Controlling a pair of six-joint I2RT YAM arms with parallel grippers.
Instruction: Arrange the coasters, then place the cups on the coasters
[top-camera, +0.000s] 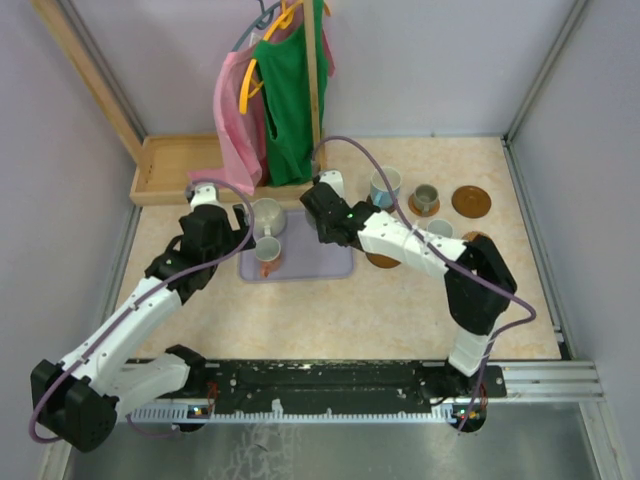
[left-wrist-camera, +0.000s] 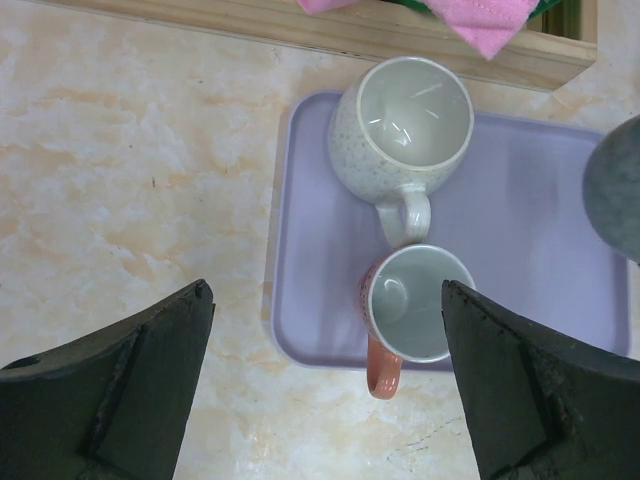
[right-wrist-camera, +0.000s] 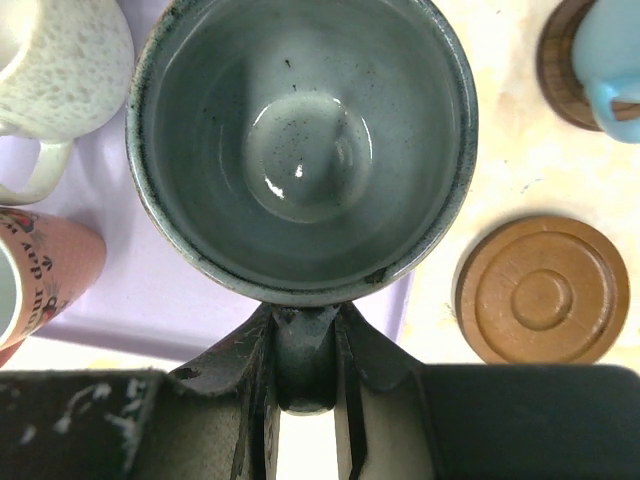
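In the right wrist view my right gripper (right-wrist-camera: 305, 325) is shut on the handle of a dark grey cup (right-wrist-camera: 300, 140), held above the right end of the lavender tray (right-wrist-camera: 150, 290). An empty brown coaster (right-wrist-camera: 543, 290) lies just right of it. A white speckled cup (left-wrist-camera: 405, 125) and a pink cup (left-wrist-camera: 415, 300) stand on the tray (left-wrist-camera: 520, 230). Over the tray's left edge my left gripper (left-wrist-camera: 327, 290) is open, and the pink cup stands near its right finger. In the top view a blue-and-white cup (top-camera: 385, 185) and a small grey cup (top-camera: 426, 198) stand on coasters, beside an empty coaster (top-camera: 470, 201).
A wooden tray (top-camera: 160, 175) lies at the back left, beneath a rack of pink and green clothes (top-camera: 275, 100) on hangers. Another cup (top-camera: 438, 230) stands by my right arm, with a coaster (top-camera: 383, 261) partly hidden under that arm. Walls close in both sides.
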